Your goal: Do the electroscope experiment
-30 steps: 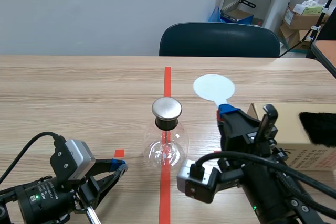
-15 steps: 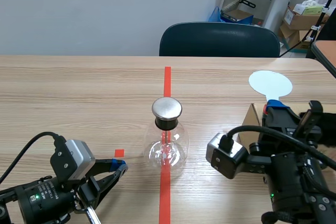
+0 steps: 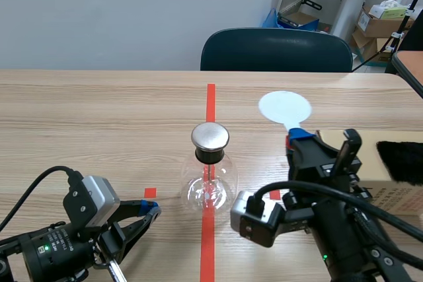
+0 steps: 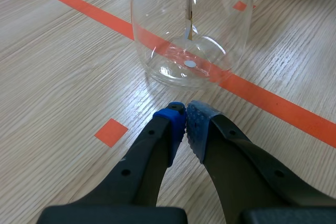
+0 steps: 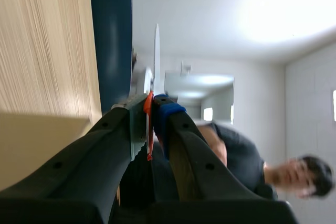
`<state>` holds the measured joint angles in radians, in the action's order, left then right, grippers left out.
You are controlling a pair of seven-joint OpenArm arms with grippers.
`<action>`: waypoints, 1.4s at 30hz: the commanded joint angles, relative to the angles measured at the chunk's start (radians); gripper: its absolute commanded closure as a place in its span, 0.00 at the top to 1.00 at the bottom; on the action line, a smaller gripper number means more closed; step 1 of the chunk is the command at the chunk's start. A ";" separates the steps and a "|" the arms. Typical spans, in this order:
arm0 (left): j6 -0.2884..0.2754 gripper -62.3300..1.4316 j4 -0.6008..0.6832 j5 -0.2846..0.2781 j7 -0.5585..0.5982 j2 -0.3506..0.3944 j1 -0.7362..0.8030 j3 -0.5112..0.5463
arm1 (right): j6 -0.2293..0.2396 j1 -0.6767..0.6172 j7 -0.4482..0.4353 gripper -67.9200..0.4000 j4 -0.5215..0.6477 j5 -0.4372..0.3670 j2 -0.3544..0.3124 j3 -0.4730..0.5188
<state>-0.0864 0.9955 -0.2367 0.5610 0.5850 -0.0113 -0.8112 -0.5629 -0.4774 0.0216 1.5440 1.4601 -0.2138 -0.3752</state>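
Nearest the robot, low over the wooden table [image 3: 99, 110], the left gripper [image 3: 152, 212] lay with its two fingers closed together on nothing, blue pads touching, just short of the electroscope [image 3: 210, 179], a clear glass flask standing upright on the red tape line with a thin rod hanging inside it. Its round metal cap [image 3: 210, 136] sat on the neck, bare. Beyond and beside the flask, the right gripper [image 3: 295, 138] was clamped on the thin handle of a white disc [image 3: 284, 107], holding it raised, past the cap and toward that arm's own side, apart from it. The step in hand looked like carrying the disc to the cap. Done well, that likely meant keeping the handle pinched firmly, lowering the disc's face squarely over the cap, slowly, and stopping near or barely at contact so the light flask was not tipped. Leaving the left arm parked seemed wise. A cardboard box [image 3: 396, 193] stood behind the right arm, a dark chair [image 3: 276, 49] farther off.
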 commanded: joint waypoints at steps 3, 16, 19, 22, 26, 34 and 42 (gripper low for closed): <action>-0.002 0.11 0.020 -0.006 0.014 -0.002 -0.003 0.004 | -0.011 0.006 -0.092 0.03 0.021 0.001 -0.013 0.000; -0.002 0.11 0.020 -0.006 0.014 -0.002 -0.003 0.004 | -0.011 0.006 -0.351 0.03 0.021 0.001 -0.013 -0.010; -0.002 0.11 0.020 -0.006 0.014 -0.003 -0.003 0.004 | -0.011 0.006 -0.359 0.03 0.021 0.001 -0.013 -0.020; -0.002 0.11 0.020 -0.006 0.014 -0.003 -0.003 0.004 | -0.011 0.006 -0.372 0.03 0.021 0.001 -0.013 -0.024; -0.002 0.11 0.020 -0.006 0.014 -0.003 -0.003 0.004 | -0.011 0.006 -0.377 0.03 0.021 0.001 -0.013 -0.024; -0.002 0.11 0.020 -0.006 0.014 -0.003 -0.003 0.004 | -0.011 0.006 -0.376 0.03 0.021 0.001 -0.013 -0.024; -0.002 0.11 0.020 -0.006 0.014 -0.003 -0.003 0.004 | -0.011 0.006 -0.376 0.03 0.021 0.001 -0.013 -0.023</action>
<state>-0.0864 0.9955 -0.2367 0.5610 0.5850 -0.0113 -0.8112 -0.5629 -0.4774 -0.3588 1.5440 1.4601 -0.2138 -0.4007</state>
